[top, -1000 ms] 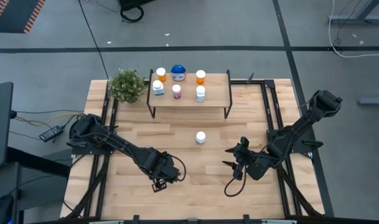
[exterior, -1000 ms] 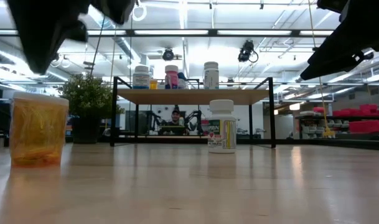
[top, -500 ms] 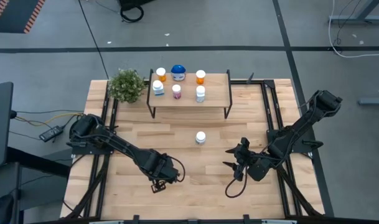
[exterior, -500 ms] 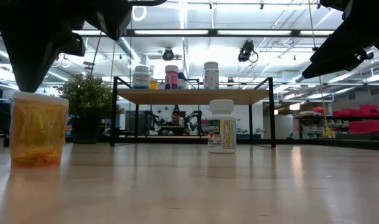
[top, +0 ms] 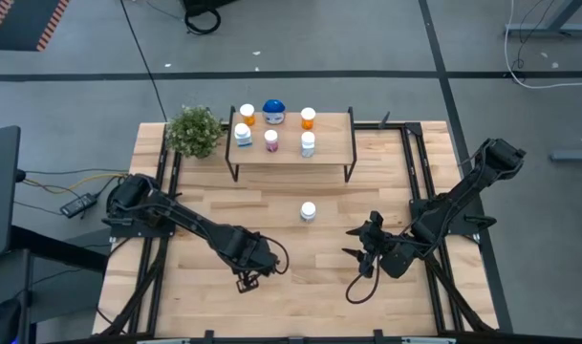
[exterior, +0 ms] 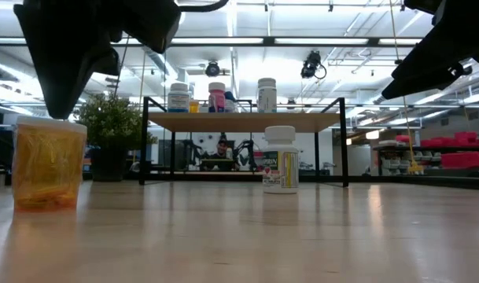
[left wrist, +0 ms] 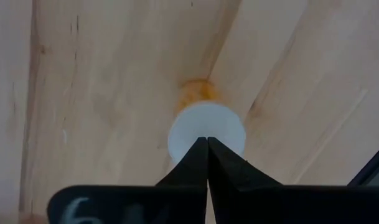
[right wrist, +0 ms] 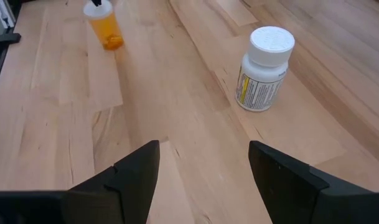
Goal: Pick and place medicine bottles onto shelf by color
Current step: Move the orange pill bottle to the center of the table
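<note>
1. The left gripper (top: 248,282) hangs over the near-left part of the table (top: 300,287), its fingertips (left wrist: 206,149) pressed together and pointing straight down.
2. Directly beneath it stands the orange bottle (exterior: 49,163), upright, long axis vertical; the left wrist view looks down on its white cap (left wrist: 206,129) just past the meeting fingertips. The fingers would have to part before they could straddle the cap.
3. The left arm is clearly the nearer one to this bottle.
4. The right gripper (top: 359,251) waits over the near-right part of the table with its fingers spread apart, holding nothing.
5. The white bottle (top: 309,211) stands upright on the table between the grippers and the shelf (top: 331,143), closer to the right gripper.
6. Six bottles already stand on the shelf.
7. Compared with one second earlier, the left gripper has lowered slightly; the bottles and the right arm are unchanged.
</note>
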Available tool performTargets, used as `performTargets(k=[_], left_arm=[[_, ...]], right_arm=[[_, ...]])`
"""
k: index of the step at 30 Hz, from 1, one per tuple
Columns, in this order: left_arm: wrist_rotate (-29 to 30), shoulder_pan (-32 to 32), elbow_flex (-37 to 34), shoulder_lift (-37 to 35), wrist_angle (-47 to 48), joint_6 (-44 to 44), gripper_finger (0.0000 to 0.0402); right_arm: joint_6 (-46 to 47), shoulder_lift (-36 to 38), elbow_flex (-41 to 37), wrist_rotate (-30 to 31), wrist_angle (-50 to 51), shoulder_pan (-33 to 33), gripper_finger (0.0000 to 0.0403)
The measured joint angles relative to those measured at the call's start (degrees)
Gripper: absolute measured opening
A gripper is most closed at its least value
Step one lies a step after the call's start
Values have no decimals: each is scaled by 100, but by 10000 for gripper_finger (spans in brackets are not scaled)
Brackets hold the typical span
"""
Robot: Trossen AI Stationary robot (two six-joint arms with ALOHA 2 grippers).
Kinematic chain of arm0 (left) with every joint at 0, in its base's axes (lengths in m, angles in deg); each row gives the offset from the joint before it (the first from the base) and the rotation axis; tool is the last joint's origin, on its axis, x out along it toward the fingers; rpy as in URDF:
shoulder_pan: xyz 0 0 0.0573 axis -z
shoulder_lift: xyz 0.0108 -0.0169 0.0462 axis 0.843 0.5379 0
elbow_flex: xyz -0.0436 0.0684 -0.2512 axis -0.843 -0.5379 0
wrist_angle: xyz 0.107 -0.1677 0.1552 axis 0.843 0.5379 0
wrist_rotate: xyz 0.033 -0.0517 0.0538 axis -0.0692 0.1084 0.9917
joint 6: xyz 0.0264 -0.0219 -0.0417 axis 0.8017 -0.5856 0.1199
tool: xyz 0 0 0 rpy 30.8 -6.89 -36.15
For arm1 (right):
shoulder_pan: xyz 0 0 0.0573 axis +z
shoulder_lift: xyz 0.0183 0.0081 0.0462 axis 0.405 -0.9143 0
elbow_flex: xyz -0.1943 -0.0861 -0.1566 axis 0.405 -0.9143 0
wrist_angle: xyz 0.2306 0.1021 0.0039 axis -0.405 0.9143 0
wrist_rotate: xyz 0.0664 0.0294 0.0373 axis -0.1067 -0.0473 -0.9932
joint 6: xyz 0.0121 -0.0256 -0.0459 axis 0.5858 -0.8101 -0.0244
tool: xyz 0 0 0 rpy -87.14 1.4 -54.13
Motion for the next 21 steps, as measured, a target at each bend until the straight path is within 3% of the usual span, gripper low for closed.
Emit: performTargets(k=[5, 11, 21], left_arm=[[-36, -63, -142, 19, -142, 113, 4], [-575, -178, -717, -50, -765, 85, 4], [-376, -214, -778, -31, -1357, 143, 4]], right_arm=[[0, 0, -1, 0, 0, 0, 255], [0, 0, 0, 0, 12, 0, 255], [-17, 0, 0, 0, 16, 0, 255]])
